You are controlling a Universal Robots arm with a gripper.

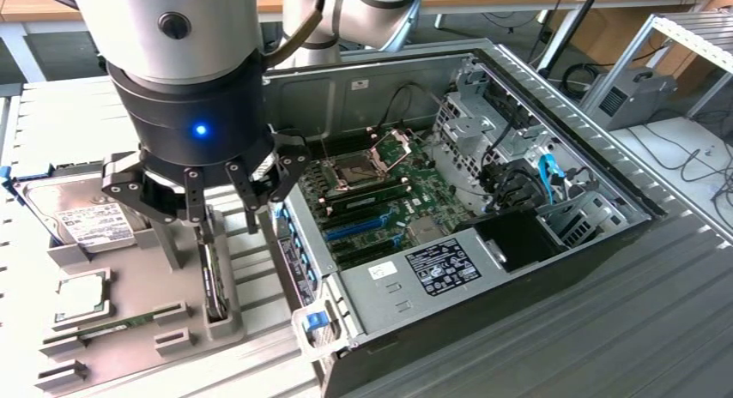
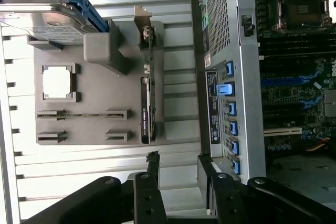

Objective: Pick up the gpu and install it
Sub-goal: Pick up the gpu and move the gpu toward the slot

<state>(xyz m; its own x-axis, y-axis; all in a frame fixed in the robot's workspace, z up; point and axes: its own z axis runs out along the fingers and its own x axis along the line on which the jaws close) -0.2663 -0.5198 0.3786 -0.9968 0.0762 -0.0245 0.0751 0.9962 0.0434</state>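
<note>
Your open, empty gripper [image 1: 229, 222] hangs just above the gpu [image 1: 212, 282], which stands on edge, running alongside the computer case [image 1: 516, 321].

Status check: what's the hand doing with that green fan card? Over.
Hand open, hovering over the parts stand. Graphics card upright on edge in gray holder, not gripped. Nothing between hand and card. Over.

The slatted metal table [image 1: 641, 329] bears a grey parts fixture [image 1: 143, 282] and an open computer case [image 1: 343, 93]
</note>
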